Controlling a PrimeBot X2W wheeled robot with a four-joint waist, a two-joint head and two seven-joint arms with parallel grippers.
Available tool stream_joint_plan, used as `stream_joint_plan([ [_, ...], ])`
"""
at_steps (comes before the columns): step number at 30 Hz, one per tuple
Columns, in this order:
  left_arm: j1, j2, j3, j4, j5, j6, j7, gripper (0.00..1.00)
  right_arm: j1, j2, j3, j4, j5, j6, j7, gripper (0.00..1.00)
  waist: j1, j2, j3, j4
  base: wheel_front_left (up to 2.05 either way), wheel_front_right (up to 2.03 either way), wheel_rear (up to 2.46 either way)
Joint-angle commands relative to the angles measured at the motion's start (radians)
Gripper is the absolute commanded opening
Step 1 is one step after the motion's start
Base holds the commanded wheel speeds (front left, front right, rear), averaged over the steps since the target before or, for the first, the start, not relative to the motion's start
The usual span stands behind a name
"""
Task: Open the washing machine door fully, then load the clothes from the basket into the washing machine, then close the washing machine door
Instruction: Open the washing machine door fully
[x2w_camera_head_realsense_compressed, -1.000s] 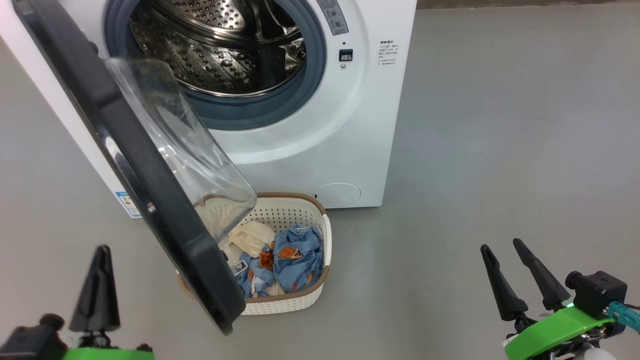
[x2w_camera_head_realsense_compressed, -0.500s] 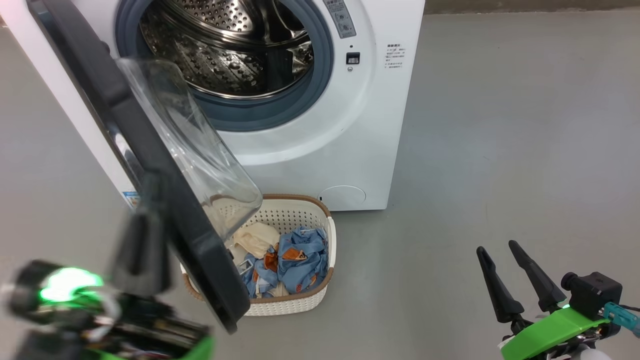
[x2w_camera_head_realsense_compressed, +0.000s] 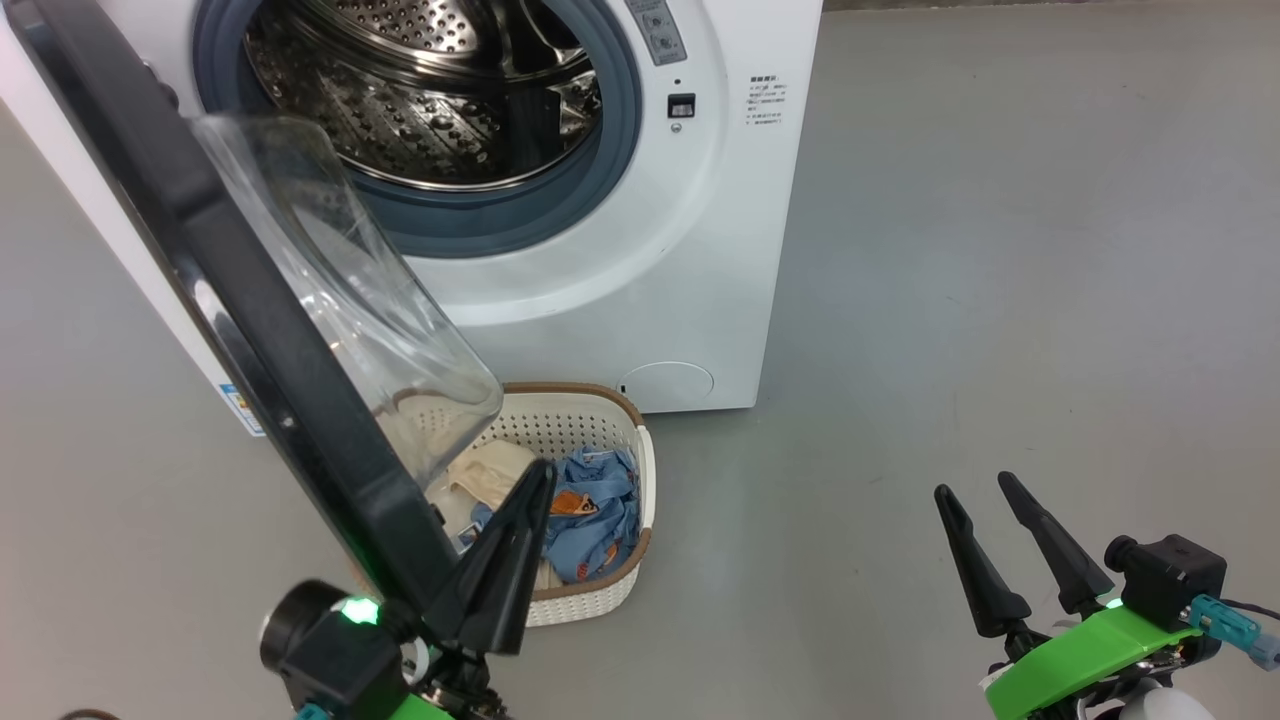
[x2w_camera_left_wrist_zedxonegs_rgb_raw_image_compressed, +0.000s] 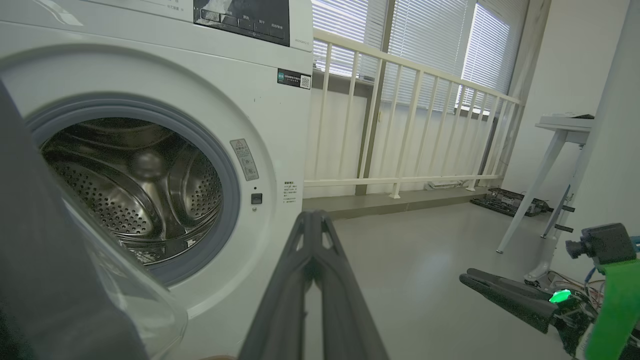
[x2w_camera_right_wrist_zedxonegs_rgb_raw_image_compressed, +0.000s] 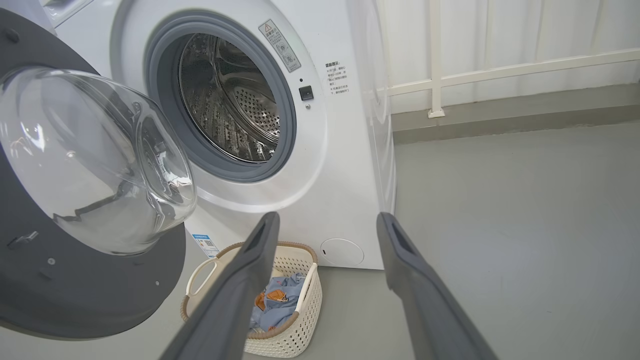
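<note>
Noted: left gripper (x2w_camera_head_realsense_compressed: 537, 488) with fingers pressed together, just beside the edge of the large round glossy black door (x2w_camera_head_realsense_compressed: 250, 300); right gripper (x2w_camera_head_realsense_compressed: 972, 487) held spread, empty.

The basket (x2w_camera_head_realsense_compressed: 575, 425) sits before the washing machine (x2w_camera_head_realsense_compressed: 640, 300) — clothes (x2w_camera_head_realsense_compressed: 595, 510) in it, the door (x2w_camera_head_realsense_compressed: 235, 300) standing to its left.

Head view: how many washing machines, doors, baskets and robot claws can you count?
Washing machine: 1
Door: 1
Basket: 1
Claws: 2, the left claw, shut, and the right claw, open
Total: 5
</note>
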Motion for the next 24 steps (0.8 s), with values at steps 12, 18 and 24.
stream_joint_plan([
  [12, -0.011, 0.004, 0.05, 0.223, -0.058, 0.005, -0.048, 0.0, -0.034, -0.015, 0.034, -0.011, 0.017, 0.002, -0.012, 1.0, 0.0, 0.0, 0.0, -0.009, 0.0, 0.0, 0.0],
  [18, -0.04, 0.003, 0.061, 0.324, -0.079, 0.005, -0.067, 0.0, -0.033, -0.017, 0.038, -0.006, 0.019, 0.002, -0.012, 1.0, 0.0, 0.0, -0.005, -0.008, 0.0, 0.0, 0.0],
  [24, -0.054, 0.02, 0.109, 0.375, -0.102, 0.024, -0.08, 0.0, -0.029, -0.015, 0.047, -0.001, 0.021, 0.002, -0.012, 1.0, 0.0, 0.0, -0.013, -0.007, 0.0, 0.0, 0.0],
])
